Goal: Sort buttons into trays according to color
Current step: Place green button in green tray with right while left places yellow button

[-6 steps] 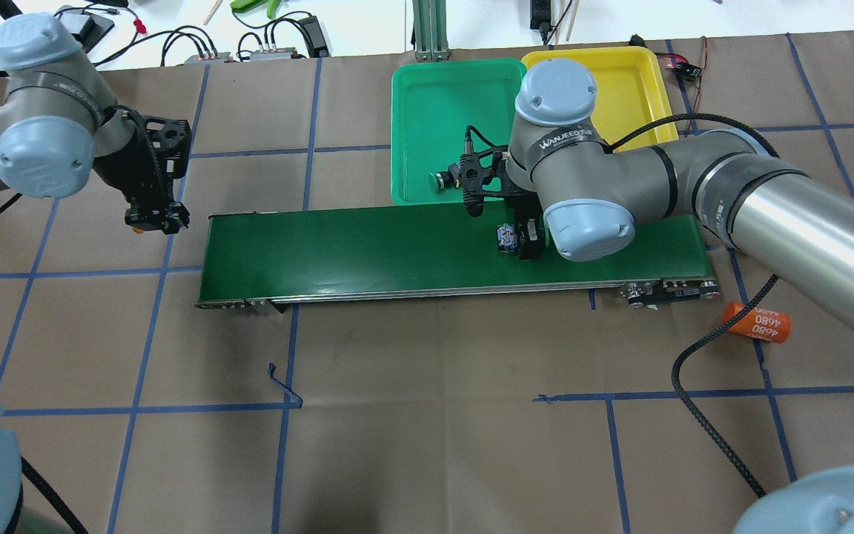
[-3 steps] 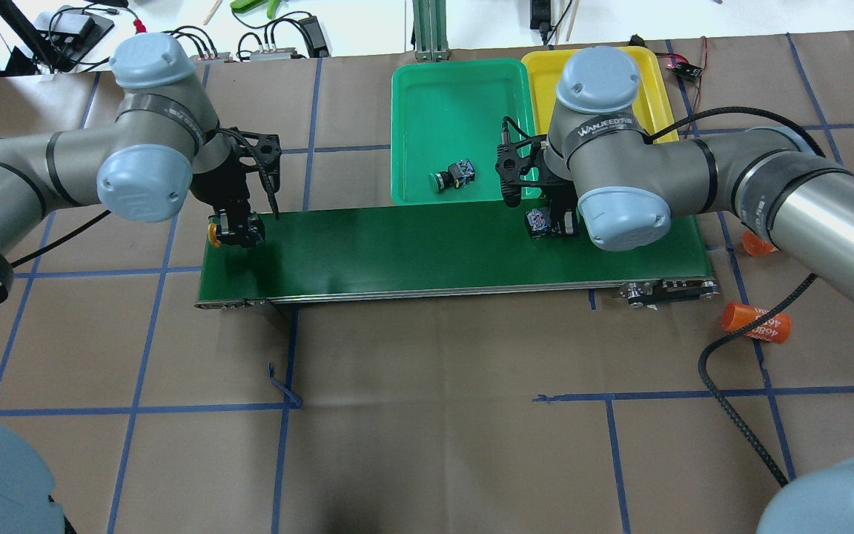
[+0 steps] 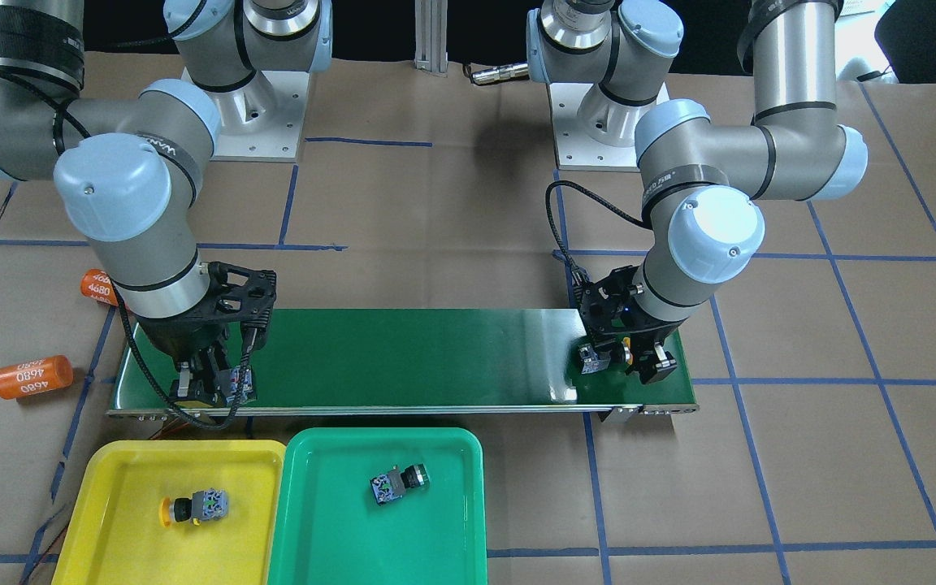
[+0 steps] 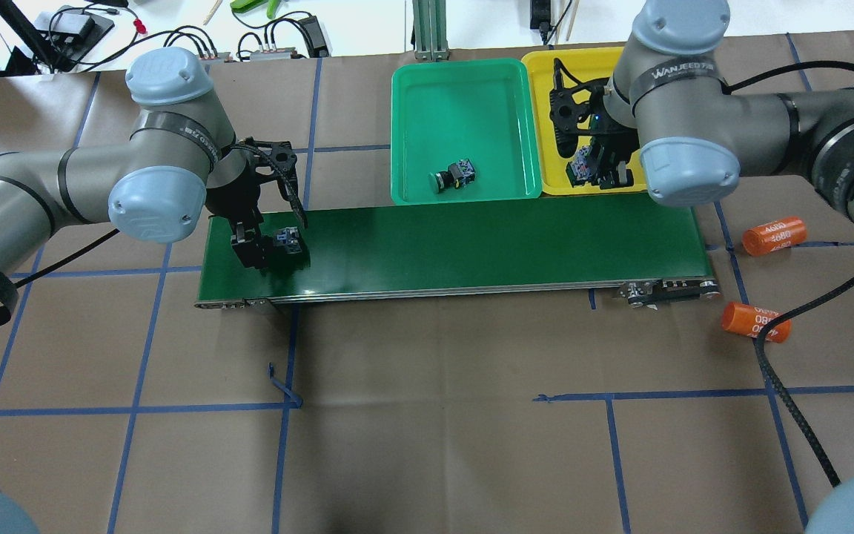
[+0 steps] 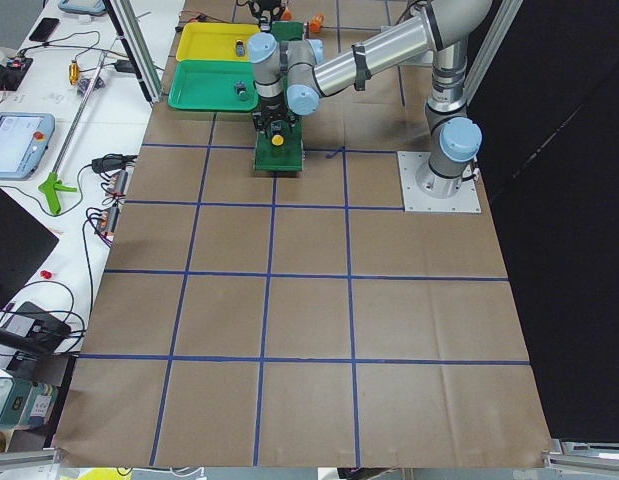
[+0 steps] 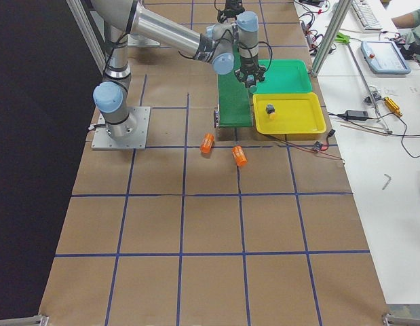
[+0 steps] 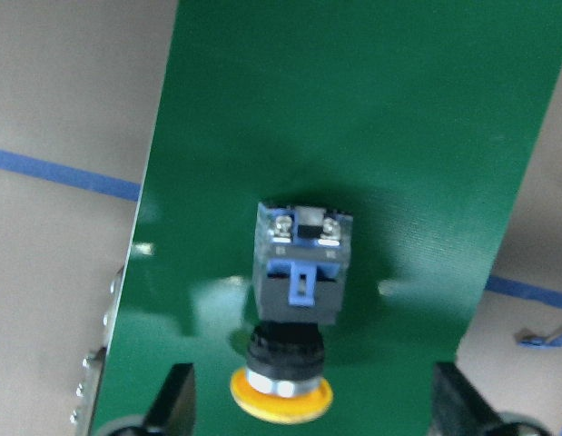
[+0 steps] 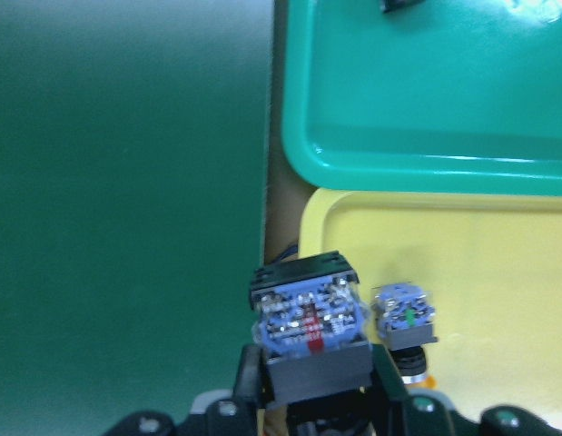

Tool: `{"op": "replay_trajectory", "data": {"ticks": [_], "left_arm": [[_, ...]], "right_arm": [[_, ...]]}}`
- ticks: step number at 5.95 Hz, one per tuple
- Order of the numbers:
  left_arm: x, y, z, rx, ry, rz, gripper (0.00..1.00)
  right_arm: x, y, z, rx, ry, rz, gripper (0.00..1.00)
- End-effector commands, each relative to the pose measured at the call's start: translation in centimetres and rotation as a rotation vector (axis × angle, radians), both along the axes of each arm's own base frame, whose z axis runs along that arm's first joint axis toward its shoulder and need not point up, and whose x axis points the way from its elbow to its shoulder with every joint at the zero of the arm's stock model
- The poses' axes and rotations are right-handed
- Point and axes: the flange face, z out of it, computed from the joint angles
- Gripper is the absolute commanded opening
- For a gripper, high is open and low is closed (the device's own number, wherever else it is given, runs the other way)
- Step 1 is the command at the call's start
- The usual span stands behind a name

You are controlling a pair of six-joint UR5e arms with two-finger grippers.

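Note:
My left gripper (image 4: pixel 267 252) is open over the left end of the belt. A yellow-capped button (image 7: pixel 299 272) lies on the belt between its spread fingers (image 7: pixel 176 400). My right gripper (image 4: pixel 596 172) is shut on a button (image 8: pixel 310 331) whose cap is hidden. It holds the button at the near edge of the yellow tray (image 4: pixel 649 81), beside the belt. Another button (image 3: pixel 192 508) with a yellow cap lies in the yellow tray. A green-capped button (image 4: pixel 453 176) lies in the green tray (image 4: pixel 457 96).
The long dark-green conveyor belt (image 4: pixel 471 245) runs in front of both trays. Two orange "4680" cylinders (image 4: pixel 774 236) (image 4: pixel 755 321) lie on the paper past its right end. Cables and tools lie along the far table edge.
My left gripper moved onto the belt's left end, set its yellow button down and opened. My right gripper carried its button from the belt toward the yellow tray.

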Motion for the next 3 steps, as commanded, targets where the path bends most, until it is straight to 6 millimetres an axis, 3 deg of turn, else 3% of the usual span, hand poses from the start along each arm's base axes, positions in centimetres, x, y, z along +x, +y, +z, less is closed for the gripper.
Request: {"op": "replay_trajectory", "data": {"ticks": [1,3], "left_arm": [[-0.3,3.5,6.5,-0.014,-0.042,0.385,0.96],[-0.2,7.3,14.2,-0.006,-0.085,0.733,0.96]], "right_arm": [[3.5,-5.6,0.0,-0.045,-0.049,0.037,0.17],[10.9,-11.6,-3.9,-0.059,-0.089,-0.005,0.18]]}}
